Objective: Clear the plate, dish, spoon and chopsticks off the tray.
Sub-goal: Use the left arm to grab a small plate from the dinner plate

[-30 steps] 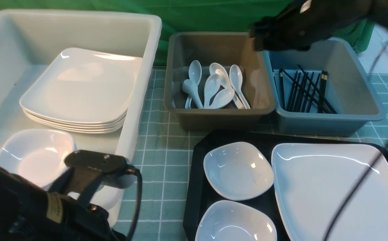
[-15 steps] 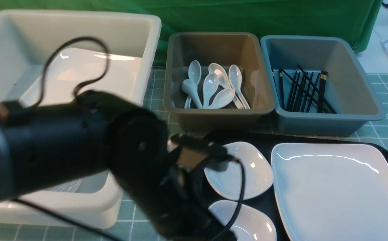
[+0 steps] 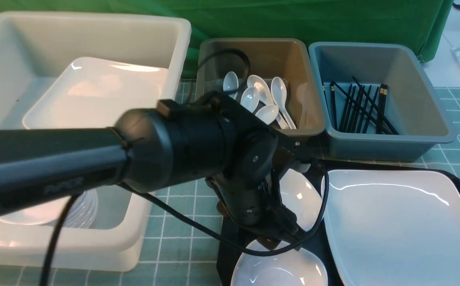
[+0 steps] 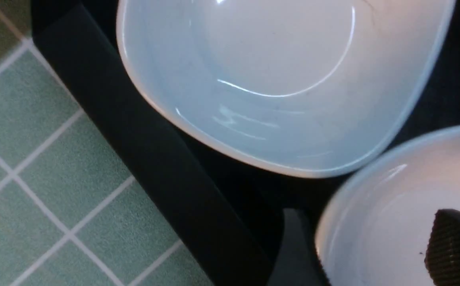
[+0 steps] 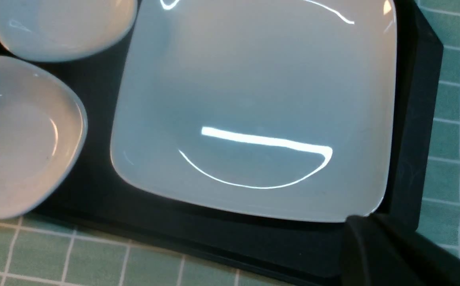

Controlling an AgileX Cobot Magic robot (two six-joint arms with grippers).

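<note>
On the green checked bench, by its front edge, the left claw straddles a dish rim, jaws apart; I cannot tell the right claw grip.

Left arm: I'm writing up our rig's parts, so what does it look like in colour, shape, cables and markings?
The left arm is all black: a smooth tube with faint lettering, widening into rounded joint housings with small screws. A thin black cable loops off it. In the left wrist view, one finger's pad is dark and finely ribbed.
</note>
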